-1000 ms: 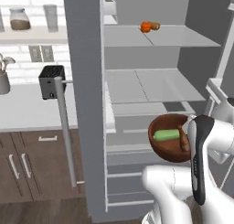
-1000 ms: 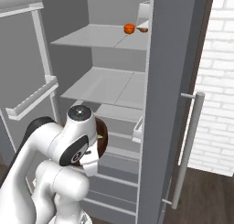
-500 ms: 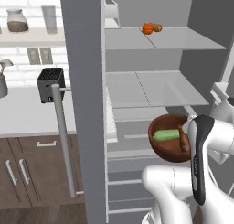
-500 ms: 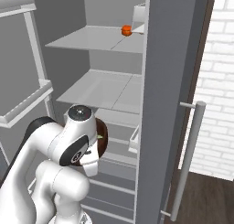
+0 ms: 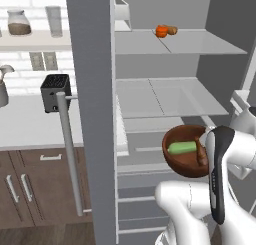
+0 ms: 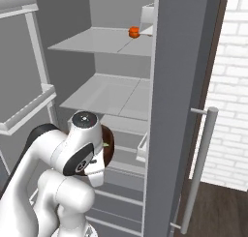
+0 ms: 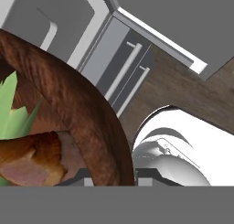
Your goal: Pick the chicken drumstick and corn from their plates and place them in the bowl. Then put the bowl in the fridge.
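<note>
Between my fingers sits the bowl's rim, clamped tight. Corn and drumstick lie inside, just beside my gripper.

Both base views look forward from behind the arm into the open fridge, one from its left, one from its right, sharing the shelves and the bowl; the hand view sits close against the bowl's rim, facing the floor

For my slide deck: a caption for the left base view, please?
Gripper holds bowl with corn before the open fridge.
</note>
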### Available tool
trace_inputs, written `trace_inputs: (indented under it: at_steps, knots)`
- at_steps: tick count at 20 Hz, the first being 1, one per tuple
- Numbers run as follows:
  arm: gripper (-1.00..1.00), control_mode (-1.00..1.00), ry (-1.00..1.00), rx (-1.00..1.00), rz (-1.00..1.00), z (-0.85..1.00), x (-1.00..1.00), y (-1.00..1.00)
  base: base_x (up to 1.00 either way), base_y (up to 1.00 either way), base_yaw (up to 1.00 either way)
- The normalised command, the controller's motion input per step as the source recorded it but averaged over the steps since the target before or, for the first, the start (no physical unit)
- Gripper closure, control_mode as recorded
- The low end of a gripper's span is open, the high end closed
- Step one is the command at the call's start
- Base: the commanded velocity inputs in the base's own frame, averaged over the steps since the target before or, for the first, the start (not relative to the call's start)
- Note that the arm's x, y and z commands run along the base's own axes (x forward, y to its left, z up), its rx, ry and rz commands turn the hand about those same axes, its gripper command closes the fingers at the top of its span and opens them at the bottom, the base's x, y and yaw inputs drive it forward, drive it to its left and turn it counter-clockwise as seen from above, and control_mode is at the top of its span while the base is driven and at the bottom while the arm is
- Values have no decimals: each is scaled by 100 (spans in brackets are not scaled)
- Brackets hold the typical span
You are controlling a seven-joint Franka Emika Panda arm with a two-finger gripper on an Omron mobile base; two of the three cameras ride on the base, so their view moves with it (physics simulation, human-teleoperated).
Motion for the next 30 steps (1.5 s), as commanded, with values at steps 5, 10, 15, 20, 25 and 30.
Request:
trace_inputs:
  at_steps: [5,10,15,20,25,30]
  knots:
    - [100,-100,-1,0,0,3,0,0,0,0,0]
    - [100,-100,-2,0,1,56,64,0,0,0,0]
    - [100,-100,0,0,1,75,96,0,0,0,0]
    - [100,-100,0,0,4,16,100,-2,0,0,0]
    - [100,-100,-15,-3,3,-11,87,0,0,0,0]
    - [100,-100,-8,0,0,-21,90,0,0,0,0]
